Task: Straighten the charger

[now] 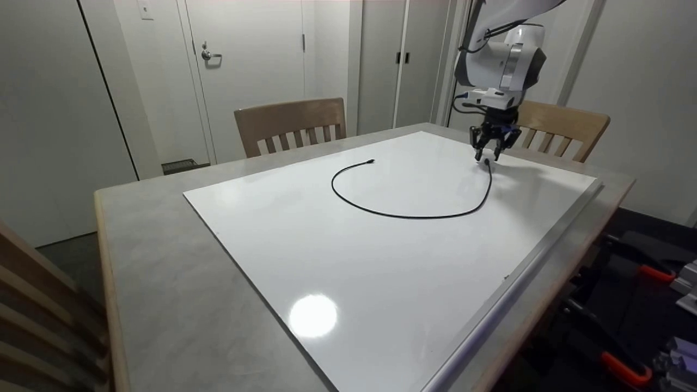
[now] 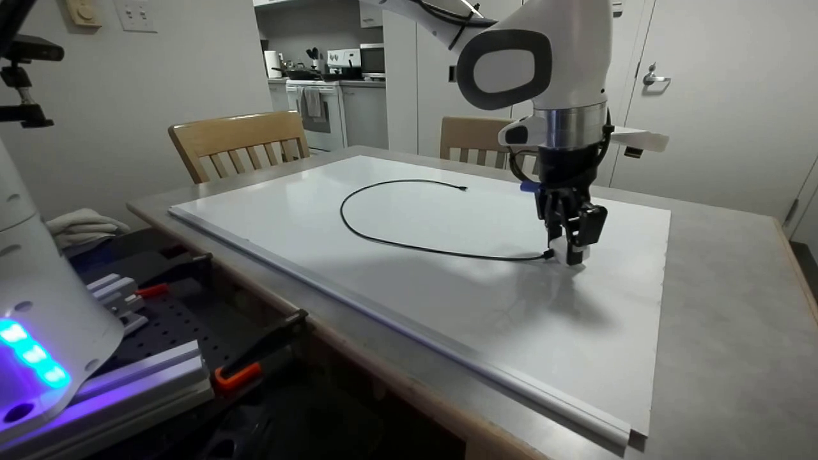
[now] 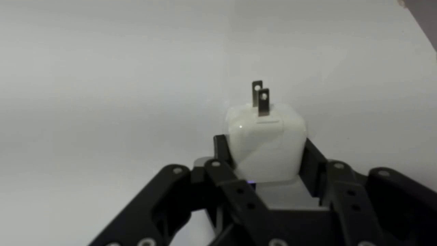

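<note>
The end effector [image 3: 267, 154] gripped the white adapter [image 3: 268, 143]; pulling too hard risked unplugging the curved black cable [image 1: 416, 218].

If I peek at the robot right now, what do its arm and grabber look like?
Its arm is white and smooth, with chunky rounded parts, a dark grey ring and a shiny silver band. Black cables run along it. The gripper is black, with jointed fingers and round grey screw heads. On the robot's white base, lights glow blue.
</note>
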Tool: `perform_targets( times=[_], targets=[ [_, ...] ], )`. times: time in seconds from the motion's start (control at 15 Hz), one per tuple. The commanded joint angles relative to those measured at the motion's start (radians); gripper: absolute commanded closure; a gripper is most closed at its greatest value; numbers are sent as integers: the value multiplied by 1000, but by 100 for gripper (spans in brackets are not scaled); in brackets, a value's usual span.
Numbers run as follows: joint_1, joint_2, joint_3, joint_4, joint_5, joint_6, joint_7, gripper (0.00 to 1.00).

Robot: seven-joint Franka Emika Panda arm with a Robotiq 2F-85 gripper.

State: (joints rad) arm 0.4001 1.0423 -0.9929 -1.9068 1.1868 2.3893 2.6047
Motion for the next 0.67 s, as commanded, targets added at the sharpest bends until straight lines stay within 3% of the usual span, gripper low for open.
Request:
perform_targets(
  times=[0.0,0.33,0.6],
  targets=[
    [61,76,-93,-40,105,-107,0,73],
    [149,224,-242,-140,251,-299,0,73],
    [176,296,-265,-187,352,-293,0,73]
  ],
)
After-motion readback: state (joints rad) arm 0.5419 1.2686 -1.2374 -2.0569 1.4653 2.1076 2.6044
